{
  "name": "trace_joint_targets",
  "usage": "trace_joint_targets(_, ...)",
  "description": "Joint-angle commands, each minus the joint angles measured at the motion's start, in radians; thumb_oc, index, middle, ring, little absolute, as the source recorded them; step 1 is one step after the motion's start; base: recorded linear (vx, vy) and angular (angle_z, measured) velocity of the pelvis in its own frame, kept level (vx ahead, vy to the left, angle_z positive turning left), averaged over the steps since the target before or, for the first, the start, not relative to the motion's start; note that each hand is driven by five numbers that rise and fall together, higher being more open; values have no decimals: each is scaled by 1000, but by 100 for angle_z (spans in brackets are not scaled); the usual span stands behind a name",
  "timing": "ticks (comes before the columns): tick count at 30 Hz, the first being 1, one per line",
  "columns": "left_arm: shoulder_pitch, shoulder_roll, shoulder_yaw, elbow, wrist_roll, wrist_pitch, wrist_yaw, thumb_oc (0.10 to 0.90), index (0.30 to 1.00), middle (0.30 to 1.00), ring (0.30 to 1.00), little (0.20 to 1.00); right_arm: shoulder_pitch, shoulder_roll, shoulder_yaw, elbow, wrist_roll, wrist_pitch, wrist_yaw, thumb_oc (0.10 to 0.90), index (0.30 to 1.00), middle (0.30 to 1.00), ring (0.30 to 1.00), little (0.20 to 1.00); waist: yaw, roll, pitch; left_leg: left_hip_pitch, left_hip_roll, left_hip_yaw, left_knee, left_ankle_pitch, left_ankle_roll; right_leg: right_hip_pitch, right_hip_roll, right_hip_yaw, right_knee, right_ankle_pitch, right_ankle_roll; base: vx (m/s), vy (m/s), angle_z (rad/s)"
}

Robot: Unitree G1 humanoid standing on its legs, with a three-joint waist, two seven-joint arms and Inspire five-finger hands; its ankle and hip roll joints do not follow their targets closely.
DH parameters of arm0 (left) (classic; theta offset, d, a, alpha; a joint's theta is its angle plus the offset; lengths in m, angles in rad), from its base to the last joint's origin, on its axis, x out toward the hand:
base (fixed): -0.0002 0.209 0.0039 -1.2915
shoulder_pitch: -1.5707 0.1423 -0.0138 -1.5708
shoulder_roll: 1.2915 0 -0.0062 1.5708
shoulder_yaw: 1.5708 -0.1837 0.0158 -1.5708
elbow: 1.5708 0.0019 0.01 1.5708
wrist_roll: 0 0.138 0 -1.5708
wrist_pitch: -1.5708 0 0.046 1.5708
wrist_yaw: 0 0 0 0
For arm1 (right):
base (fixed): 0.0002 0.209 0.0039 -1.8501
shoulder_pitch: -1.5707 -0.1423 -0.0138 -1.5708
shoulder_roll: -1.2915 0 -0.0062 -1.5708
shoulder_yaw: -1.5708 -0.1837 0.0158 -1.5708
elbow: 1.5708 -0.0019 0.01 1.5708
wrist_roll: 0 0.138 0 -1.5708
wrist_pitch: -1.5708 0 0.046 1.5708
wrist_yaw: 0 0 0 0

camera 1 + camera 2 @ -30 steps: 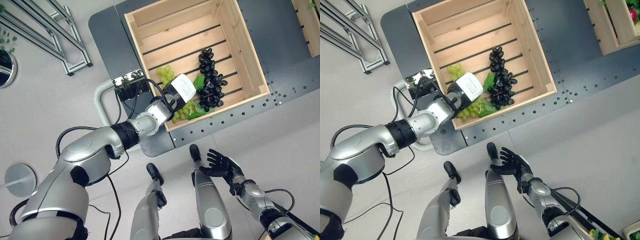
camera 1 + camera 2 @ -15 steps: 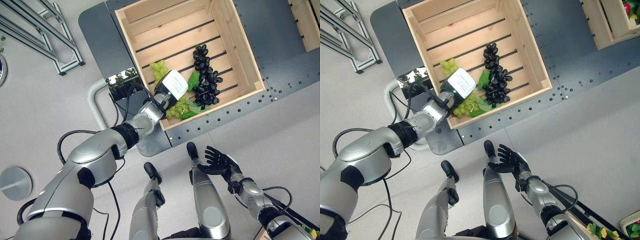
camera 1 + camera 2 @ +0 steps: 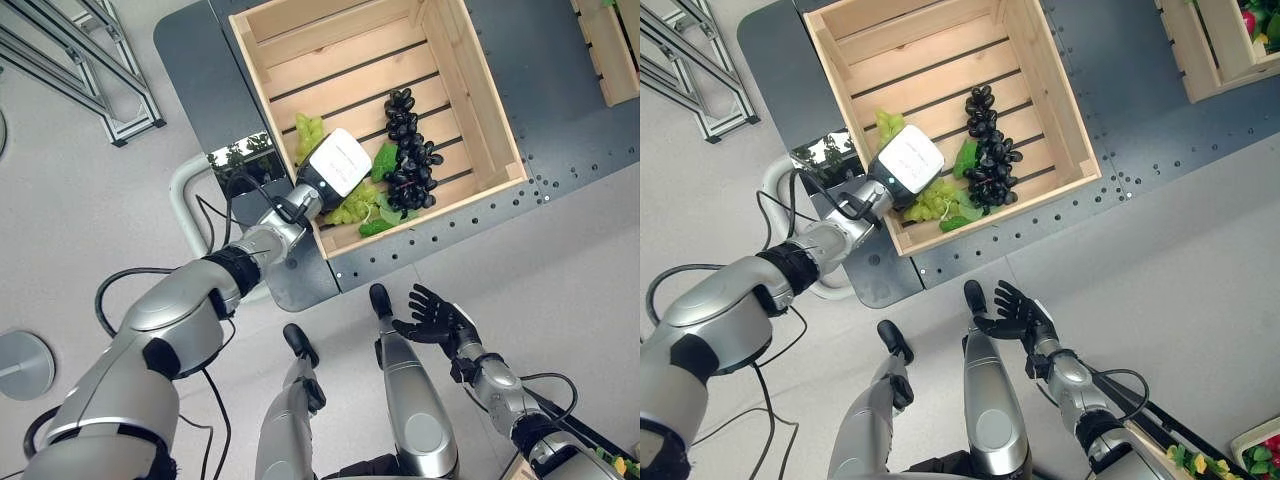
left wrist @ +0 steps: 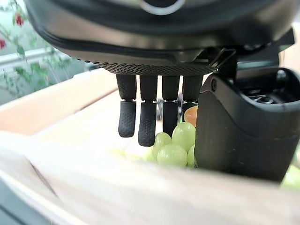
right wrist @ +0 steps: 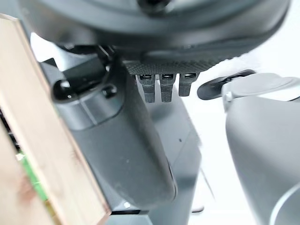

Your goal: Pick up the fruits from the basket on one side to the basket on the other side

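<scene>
A wooden crate (image 3: 482, 92) stands on the dark table (image 3: 560, 115). Inside it lie a bunch of dark grapes (image 3: 408, 150) and green grapes (image 3: 352, 208) with a few leaves. My left hand (image 3: 335, 165) hovers over the crate's near left corner, just above the green grapes. In the left wrist view its fingers (image 4: 140, 115) hang straight, with the green grapes (image 4: 174, 146) lying below between them and the thumb, and the hand is closing. My right hand (image 3: 432, 320) is low down beside me, off the table, with its fingers spread and nothing in it.
A second wooden crate (image 3: 1200, 50) with red fruit stands at the table's far right. An aluminium frame (image 3: 90, 70) stands on the floor to the left. A white pipe (image 3: 185, 195) curves past the table's near left edge.
My left hand has stayed about where it was, and its fingers, open before, are now closing on the green grapes. The right hand has stayed still.
</scene>
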Motion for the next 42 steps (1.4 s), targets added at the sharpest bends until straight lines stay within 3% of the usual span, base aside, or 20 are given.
trace_joint_targets(1,-70,127,163,-124,47,14,128,400,300,300,300,300,83,-28,-88,-133,51,-100,-50,800,900,900,900,900,32,-50,-14,-13,44,4,91,-20,-40,82,73,-31,-121,88,-60,-5,-45,2)
trace_joint_targets(10,45,298,267,-413,56,-18,116,400,300,300,300,300,218,-34,-197,-352,14,-101,-75,800,900,900,900,900,59,-61,-84,68,34,-21,-3,-6,-36,163,72,-50,-197,98,-47,17,-52,11)
trace_joint_targets(12,119,350,323,-473,56,-57,142,400,300,300,300,300,294,-38,-252,-427,-15,-103,-65,800,900,900,900,900,59,-71,-119,118,33,-25,-44,-4,-35,210,77,-49,-232,103,-38,52,-29,9)
trace_joint_targets(17,190,396,378,-510,13,-114,182,400,300,300,300,300,359,-58,-327,-504,-52,-113,-72,800,900,900,900,900,58,-85,-177,169,31,-19,-90,4,-32,253,79,-44,-271,115,-26,21,-4,0)
trace_joint_targets(18,235,404,413,-519,-12,-149,216,400,300,300,300,300,382,-60,-362,-544,-69,-116,-96,800,900,900,900,900,56,-90,-199,191,31,-16,-103,3,-30,270,80,-39,-280,117,-22,35,8,0)
trace_joint_targets(20,272,403,443,-535,-35,-161,232,400,300,300,300,300,397,-63,-384,-569,-70,-125,-113,800,900,900,900,900,55,-92,-216,203,31,-18,-109,3,-29,279,80,-35,-283,117,-21,20,13,0)
trace_joint_targets(24,408,384,547,-579,-126,-247,287,400,300,300,300,300,442,-62,-461,-660,-109,-136,-131,800,900,900,900,900,52,-89,-272,243,30,-20,-127,-1,-24,316,79,-18,-309,124,-17,52,55,-1)
trace_joint_targets(27,552,316,668,-644,-172,-332,312,400,300,300,300,300,463,-53,-504,-755,-131,-151,-142,800,900,900,900,900,58,-81,-312,267,27,-26,-129,-13,-18,335,78,-6,-313,120,-18,51,78,-3)
trace_joint_targets(32,649,226,735,-658,-237,-410,338,400,300,300,300,300,440,-52,-533,-866,-152,-137,-149,800,900,900,900,900,62,-66,-357,298,26,-22,-129,-33,-11,358,79,8,-313,106,-20,48,54,-10)
trace_joint_targets(42,650,152,714,-716,-290,-402,280,400,300,300,300,300,314,-87,-468,-994,-140,-71,-3,800,900,900,900,900,72,-35,-409,343,24,10,-129,-60,-8,385,78,20,-313,84,-21,47,34,-15)
